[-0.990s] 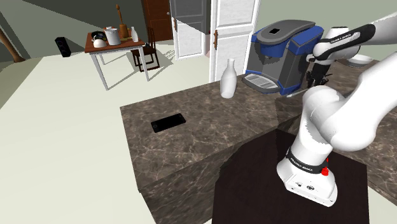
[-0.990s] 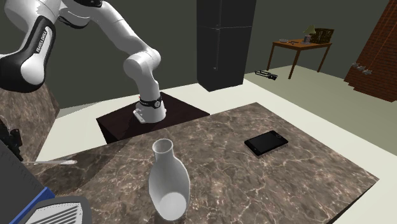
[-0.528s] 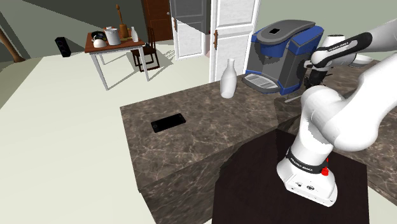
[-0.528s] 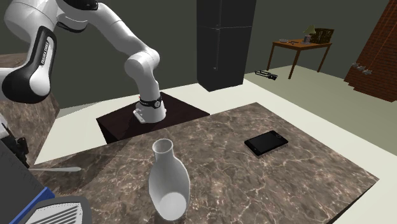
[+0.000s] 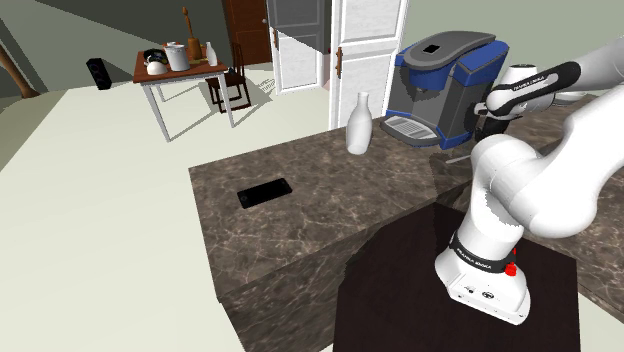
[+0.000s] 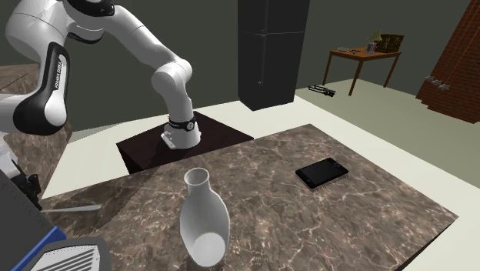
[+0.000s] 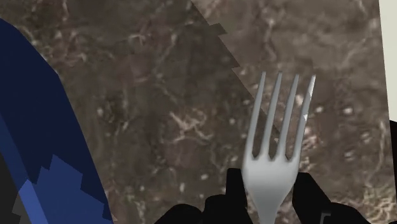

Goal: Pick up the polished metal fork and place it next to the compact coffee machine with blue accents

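A grey metal fork [image 7: 274, 150] sticks out from between my two black fingers [image 7: 236, 189], tines pointing away, over the dark marble counter [image 7: 172, 114]. My gripper [image 7: 272, 202] is shut on its handle. In the second exterior view the gripper [image 6: 28, 189] hangs low beside the blue and grey coffee machine [image 6: 35, 240], and the fork [image 6: 74, 208] lies nearly level just over the counter. In the shoulder view the gripper [image 5: 482, 120] sits right of the coffee machine [image 5: 440, 78], with the fork [image 5: 458, 158] below it. I cannot tell whether the fork touches the counter.
A white vase [image 5: 358, 122] stands left of the coffee machine. A black phone [image 5: 265, 192] lies further along the counter [image 5: 330, 215]. My stand [image 5: 470, 300] is beside the counter. A small table [image 5: 185, 70] with several items stands far back.
My gripper has come down with the fork toward the counter beside the coffee machine, and the forearm has moved down in the shoulder view. Vase and phone stayed put.
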`<act>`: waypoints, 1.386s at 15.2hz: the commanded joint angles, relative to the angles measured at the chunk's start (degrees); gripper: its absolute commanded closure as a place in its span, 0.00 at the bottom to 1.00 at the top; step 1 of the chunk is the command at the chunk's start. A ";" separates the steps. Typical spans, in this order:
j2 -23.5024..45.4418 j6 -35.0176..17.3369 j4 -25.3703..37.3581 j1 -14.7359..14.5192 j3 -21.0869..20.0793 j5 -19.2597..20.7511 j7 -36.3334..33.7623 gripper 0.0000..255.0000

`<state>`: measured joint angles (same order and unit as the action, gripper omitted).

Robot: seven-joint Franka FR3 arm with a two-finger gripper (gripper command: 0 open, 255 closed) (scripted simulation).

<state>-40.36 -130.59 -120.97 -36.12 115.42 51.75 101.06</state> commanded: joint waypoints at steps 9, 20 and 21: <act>-0.05 -0.04 0.02 -0.06 0.08 0.06 -0.03 0.00; 3.91 3.89 -0.16 5.29 -7.21 -5.53 3.04 0.00; 3.91 3.89 -0.16 5.29 -7.21 -5.53 3.04 0.00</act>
<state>-36.47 -126.71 -121.11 -30.86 108.25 46.24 104.08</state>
